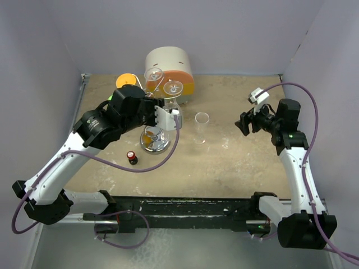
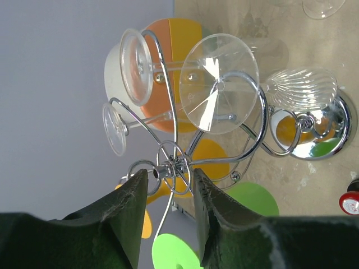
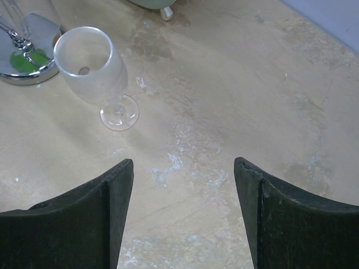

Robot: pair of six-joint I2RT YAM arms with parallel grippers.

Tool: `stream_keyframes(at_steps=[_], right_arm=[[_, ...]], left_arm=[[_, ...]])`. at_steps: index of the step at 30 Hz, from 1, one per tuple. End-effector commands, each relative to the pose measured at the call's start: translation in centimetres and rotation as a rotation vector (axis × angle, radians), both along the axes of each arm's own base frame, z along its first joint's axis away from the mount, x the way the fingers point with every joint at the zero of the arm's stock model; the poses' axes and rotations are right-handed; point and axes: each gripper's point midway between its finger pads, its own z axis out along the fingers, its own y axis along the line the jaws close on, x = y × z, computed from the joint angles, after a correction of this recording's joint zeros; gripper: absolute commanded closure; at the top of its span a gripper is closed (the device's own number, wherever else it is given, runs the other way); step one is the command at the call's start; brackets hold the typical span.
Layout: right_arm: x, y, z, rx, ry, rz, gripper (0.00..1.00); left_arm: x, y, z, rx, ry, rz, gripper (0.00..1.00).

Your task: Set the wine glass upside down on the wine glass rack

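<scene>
1. The left arm (image 1: pixel 106 120) reaches forward and inward from its base, elbow raised and wrist rolled sideways against the top of the wine glass rack (image 2: pixel 255 140).
2. The left claw (image 2: pixel 170 178) is released. Its fingers stand apart either side of the rack's central post and grasp nothing.
3. A ribbed wine glass (image 2: pixel 303 89) hangs upside down on a scroll arm, foot up and bowl just above the shiny round base.
4. Four more wine glasses (image 2: pixel 136 66) hang the same way on other arms of the rack.
5. The right arm (image 1: pixel 297 151) is bent at the elbow, its wrist pointing inward and down over the table (image 1: pixel 235 162).
6. The right claw (image 3: pixel 184 162) is spread wide and empty.
7. A frosted wine glass (image 3: pixel 92 64) stands upright on the table beside the rack's base, apart from both claws.
</scene>
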Motion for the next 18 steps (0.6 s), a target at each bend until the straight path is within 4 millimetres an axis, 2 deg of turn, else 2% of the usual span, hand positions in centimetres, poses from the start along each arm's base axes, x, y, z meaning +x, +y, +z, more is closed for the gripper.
stream_keyframes(at_steps=[1,3,4,11,18], right_arm=[[-0.3,0.5,2.0,0.007,-0.068,0.038,0.25],[-0.4,0.7,1.9,0.001,-0.062,0.055,0.24],[-0.3,0.8,2.9,-0.006,-0.082,0.071,0.24],[0.7,2.1,5.1,0.012,-0.096,0.14,0.24],[2.8,3.9,6.9,0.045,-0.122,0.144,0.24]], left_arm=[[-0.5,0.2,4.3,-0.164,-0.053,0.014,0.56],[-0.4,0.4,5.2,-0.206,-0.06,0.03,0.5],[-0.4,0.5,5.7,-0.232,-0.065,0.038,0.46],[0.5,1.7,9.0,-0.374,-0.118,0.124,0.24],[0.9,3.8,12.6,-0.532,-0.166,0.208,0.09]])
